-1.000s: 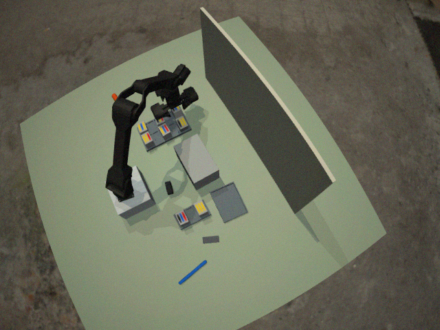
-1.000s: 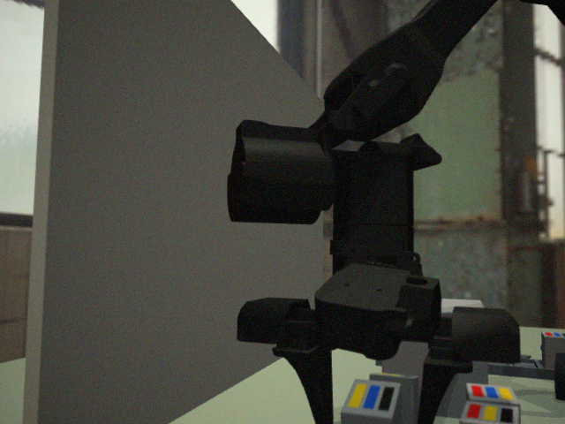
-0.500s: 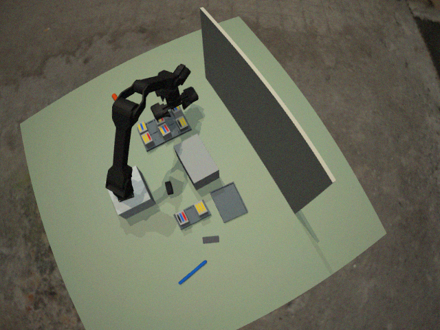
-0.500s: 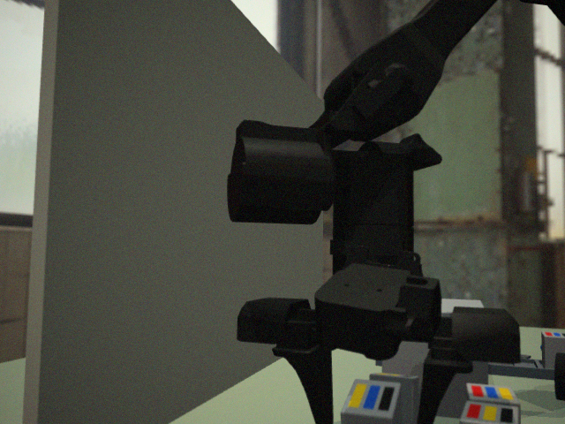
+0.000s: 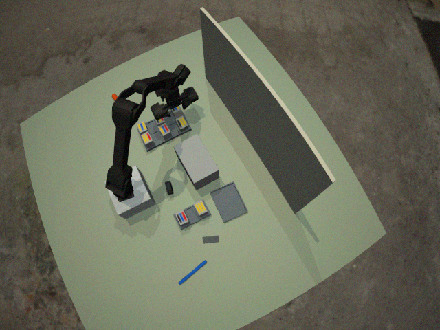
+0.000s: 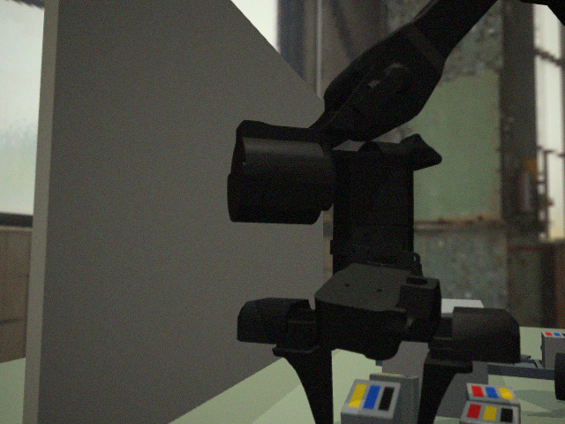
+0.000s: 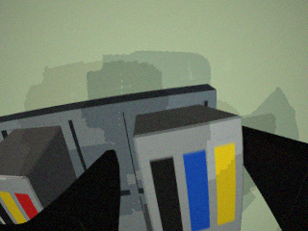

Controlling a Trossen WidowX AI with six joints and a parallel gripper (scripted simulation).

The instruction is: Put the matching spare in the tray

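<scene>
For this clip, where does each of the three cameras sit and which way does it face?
Top: high overhead, tilted down on the green mat; whole arm shows.
Exterior: low on the mat, level, beside the grey wall; the open gripper fills it.
Wrist: on the gripper, facing down between fingers.
Exterior and wrist share the black-blue-yellow spare.
</scene>
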